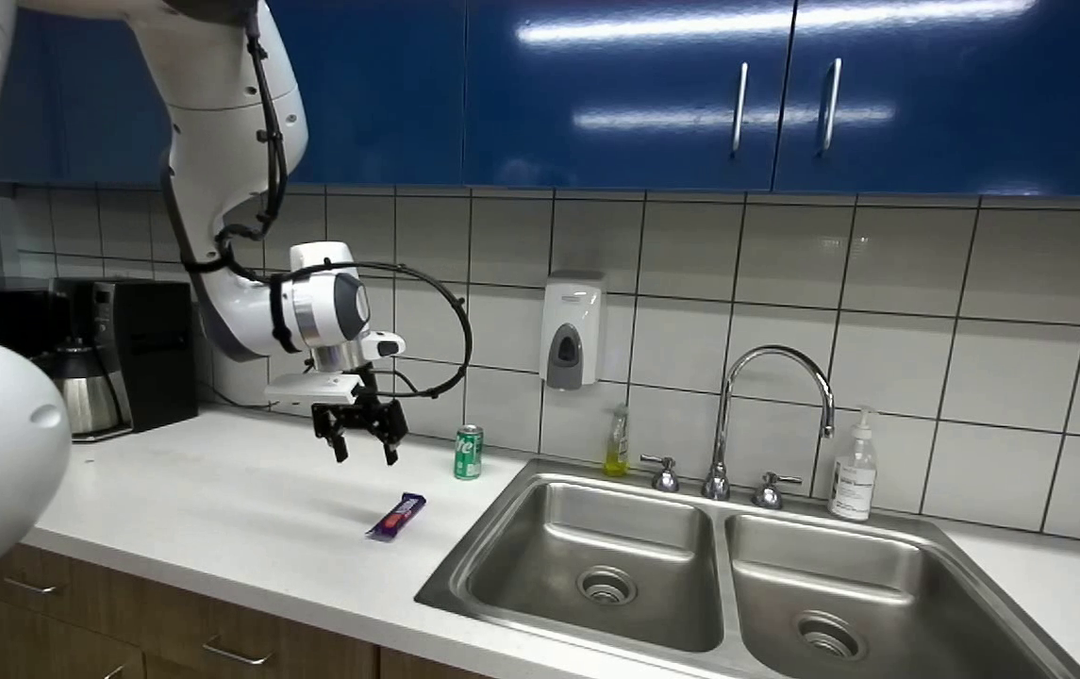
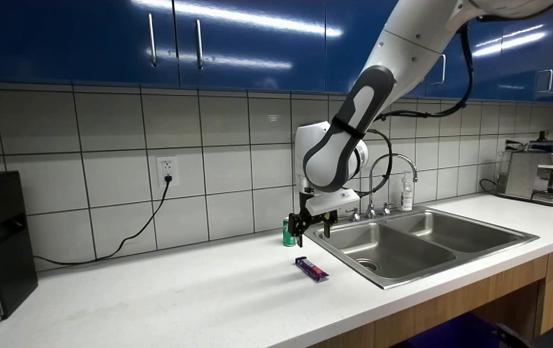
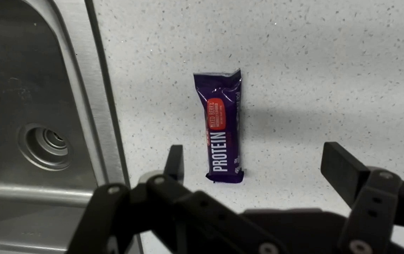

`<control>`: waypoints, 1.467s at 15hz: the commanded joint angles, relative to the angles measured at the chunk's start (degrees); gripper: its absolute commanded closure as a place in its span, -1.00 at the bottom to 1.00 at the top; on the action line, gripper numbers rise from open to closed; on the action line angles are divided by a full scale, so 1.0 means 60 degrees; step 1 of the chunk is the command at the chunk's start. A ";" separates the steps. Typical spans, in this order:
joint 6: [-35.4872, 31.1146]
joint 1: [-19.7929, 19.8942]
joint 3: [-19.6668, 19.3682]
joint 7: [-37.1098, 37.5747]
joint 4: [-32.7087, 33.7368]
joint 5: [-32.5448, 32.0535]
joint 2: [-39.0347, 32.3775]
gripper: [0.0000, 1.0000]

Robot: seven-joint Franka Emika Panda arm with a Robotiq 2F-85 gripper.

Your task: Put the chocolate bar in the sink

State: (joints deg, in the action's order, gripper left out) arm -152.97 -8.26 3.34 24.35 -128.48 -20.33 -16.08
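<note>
Black fingers (image 3: 344, 169) are standing wide apart on the gripper (image 1: 367, 456), gripping nothing and hanging above the chocolate bar (image 3: 223, 130). That bar is lying flat on the counter (image 1: 247, 490), beside the sink (image 1: 478, 552). It is sitting nearer the sink-side finger, so if the jaws close off-centre, that finger will probably be touching first, shoving or twisting the bar. Landing toward one end, they could be pinching only the crimped wrapper, which looks slick and may be slipping. Coming too low, the tips risk jamming on the counter. Farther out, a shallow lift could be dragging the bar into the sink's rim; an early release would be leaving it there, short of the nearer basin (image 1: 540, 575). Behind, a green can (image 1: 468, 453) is standing exposed to a wide swing, the faucet (image 1: 721, 438) to a carry straying too far back.
</note>
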 commanded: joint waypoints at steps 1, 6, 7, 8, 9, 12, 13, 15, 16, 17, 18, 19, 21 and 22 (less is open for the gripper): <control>0.0074 -0.0497 -0.0465 0.0013 0.0845 0.0067 -0.0910 -1.00; 0.0075 -0.0936 -0.0979 -0.0014 0.1626 0.0113 -0.1885 -1.00; 0.0069 -0.1013 -0.1081 0.0001 0.1770 0.0119 -0.2069 -1.00; 0.0076 -0.1061 -0.1173 -0.0009 0.1879 0.0136 -0.2217 -1.00; 0.0079 -0.1116 -0.1262 -0.0011 0.2007 0.0145 -0.2372 -1.00; 0.0084 -0.1246 -0.1490 0.0000 0.2321 0.0171 -0.2763 -1.00; 0.0079 -0.1272 -0.1555 0.0006 0.2430 0.0190 -0.2890 -1.00; 0.0082 -0.1290 -0.1616 -0.0039 0.2597 0.0281 -0.3085 -1.00; 0.0078 -0.1346 -0.1691 -0.0010 0.2683 0.0253 -0.3179 -1.00; 0.0080 -0.1340 -0.1699 -0.0038 0.2749 0.0297 -0.3273 -1.00; 0.0122 -0.1442 -0.1822 0.0075 0.2834 0.0242 -0.3345 -1.00; -0.0012 -0.1346 -0.1721 -0.0133 0.2515 0.0311 -0.3147 -1.00; -0.0010 -0.1407 -0.1808 -0.0125 0.2631 0.0300 -0.3274 -1.00; -0.0010 -0.1417 -0.1816 -0.0125 0.2666 0.0301 -0.3307 -1.00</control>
State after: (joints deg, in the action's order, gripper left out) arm -152.97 -15.96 -6.76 24.35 -112.47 -19.57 -35.89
